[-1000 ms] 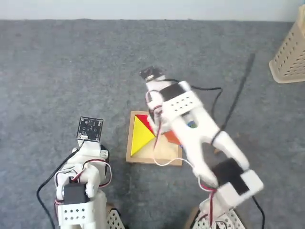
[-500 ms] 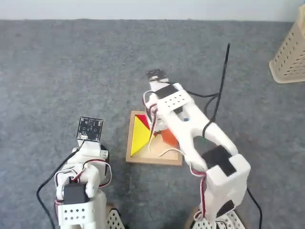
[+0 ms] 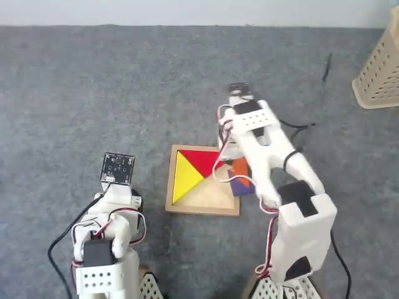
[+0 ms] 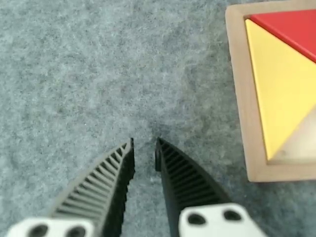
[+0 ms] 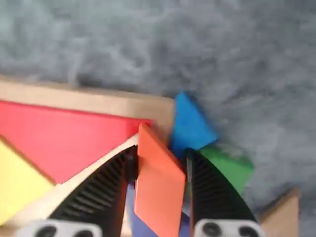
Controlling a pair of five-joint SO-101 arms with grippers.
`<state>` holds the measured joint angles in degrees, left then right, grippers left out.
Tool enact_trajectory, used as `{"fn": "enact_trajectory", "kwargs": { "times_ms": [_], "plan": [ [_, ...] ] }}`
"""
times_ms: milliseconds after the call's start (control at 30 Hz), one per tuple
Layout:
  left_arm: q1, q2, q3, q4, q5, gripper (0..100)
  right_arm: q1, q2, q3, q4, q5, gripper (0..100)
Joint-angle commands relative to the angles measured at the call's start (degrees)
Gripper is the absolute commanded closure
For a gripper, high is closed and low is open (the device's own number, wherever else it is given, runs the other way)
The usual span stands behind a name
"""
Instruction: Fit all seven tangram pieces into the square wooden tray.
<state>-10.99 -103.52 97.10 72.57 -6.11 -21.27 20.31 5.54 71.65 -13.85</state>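
The square wooden tray (image 3: pixel 169 182) lies on the grey carpet between the arms. It holds a yellow triangle (image 3: pixel 184 177) and a red triangle (image 3: pixel 203 161). At the tray's right edge my right gripper (image 5: pixel 159 154) is shut on an orange piece (image 5: pixel 158 185), held tilted above the tray corner (image 5: pixel 98 99). A blue triangle (image 5: pixel 190 126) and a green piece (image 5: pixel 228 167) lie just outside that corner, and a purple piece (image 3: pixel 242 185) lies under the orange one. My left gripper (image 4: pixel 144 143) hovers slightly open over bare carpet left of the tray (image 4: pixel 240 89).
A perforated beige basket (image 3: pixel 380 62) stands at the far right edge. A thin black cable (image 3: pixel 325 67) rises behind the right arm. Open grey carpet stretches to the left and beyond the tray.
The right arm has swung from over the tray's middle to its right edge, carrying the orange piece. More of the red triangle now shows. The left arm has not moved.
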Motion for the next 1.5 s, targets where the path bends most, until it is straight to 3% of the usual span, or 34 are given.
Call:
{"fn": "enact_trajectory", "kwargs": {
  "times_ms": [0, 200, 367, 533, 700, 1100, 1300, 1467],
  "plan": [
    [0.09, -1.23, -0.48, 0.00, 0.44, 93, 2.59, -0.66, -2.11, -0.31, -0.44, 90.8],
    [0.09, -1.23, -0.48, 0.00, 0.44, 93, 0.84, -11.12, -1.49, 0.31, -0.44, 90.8],
    [0.09, -1.23, -0.48, 0.00, 0.44, 93, -9.54, -23.69, 6.86, -0.48, 2.29, 90.9],
    [0.09, -1.23, -0.48, 0.00, 0.44, 93, -17.89, -25.10, 18.20, -9.80, 7.03, 90.8],
    [0.09, -1.23, -0.48, 0.00, 0.44, 93, -16.13, -19.56, 19.78, -11.47, 7.21, 90.8],
    [0.09, -1.23, -0.48, 0.00, 0.44, 93, -3.82, -15.43, 19.69, -13.85, 10.11, 90.7],
    [0.09, -1.23, -0.48, 0.00, 0.44, 93, -4.26, -16.57, 14.15, -10.07, 9.67, 90.7],
    [0.09, -1.23, -0.48, 0.00, 0.44, 93, -10.15, -18.42, 11.25, -9.27, 6.68, 90.4]
  ]
}}
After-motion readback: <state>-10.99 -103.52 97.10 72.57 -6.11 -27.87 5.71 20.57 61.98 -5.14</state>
